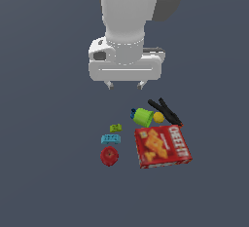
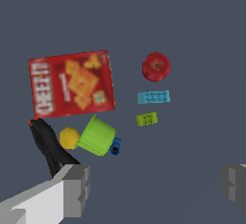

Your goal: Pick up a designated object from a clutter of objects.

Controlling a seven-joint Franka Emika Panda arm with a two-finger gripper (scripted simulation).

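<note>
Small round dark-red fruit (image 1: 109,156) left untouched on the dark worktop (image 1: 48,172), at the clutter's edge.
It is seen just beside the cyan block (image 1: 111,139), apart from the flat red Cheez-It box (image 1: 163,146); the fingers (image 1: 110,85) are held wide and empty well above, presumably for a clear descent.

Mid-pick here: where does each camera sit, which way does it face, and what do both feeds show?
Exterior view: off the arm, raised, looking down at the floor and clutter; shows the arm's white wrist and the gripper, open, hanging above the items.
Wrist view: on the wrist, looking down past the fingertips at the clutter; only those fingers show.
Shared: apple, Cheez-It box, green cup, yellow ball, black tool, cyan block, green block.
</note>
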